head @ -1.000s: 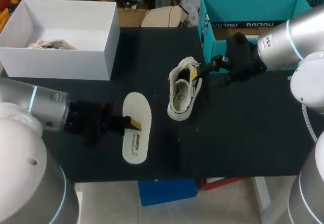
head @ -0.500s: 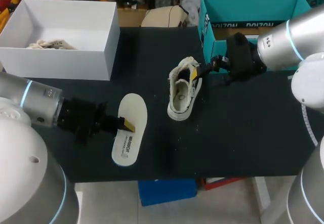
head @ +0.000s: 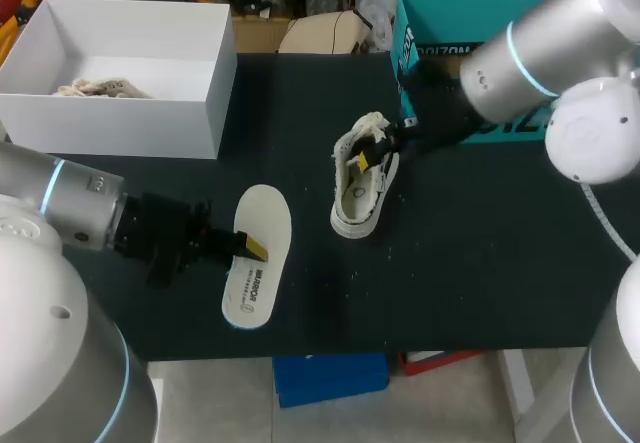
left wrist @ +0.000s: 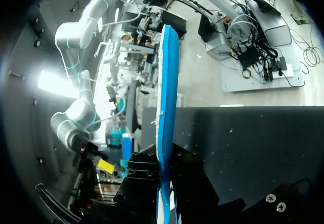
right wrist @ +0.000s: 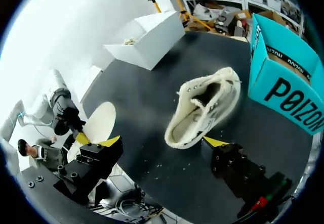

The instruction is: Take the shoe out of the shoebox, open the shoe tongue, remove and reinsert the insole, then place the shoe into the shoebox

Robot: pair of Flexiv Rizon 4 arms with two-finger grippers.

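Note:
A cream shoe lies on the black table, tongue open, hollow showing. My right gripper hangs open over its far end. In the right wrist view the shoe lies ahead of that gripper, one end between the spread yellow tips, untouched. The cream insole lies left of the shoe with my left gripper shut on its edge. Seen from the left wrist, the insole stands edge-on with its blue underside showing, pinched in the gripper.
An open white box with another cream shoe inside stands at the back left. A teal box stands at the back right, behind my right arm. Bare black table lies in front of the shoe.
My left gripper dragged the insole left and slightly toward the front edge, turning it. My right arm's forearm swung up and back while its gripper stayed at the shoe.

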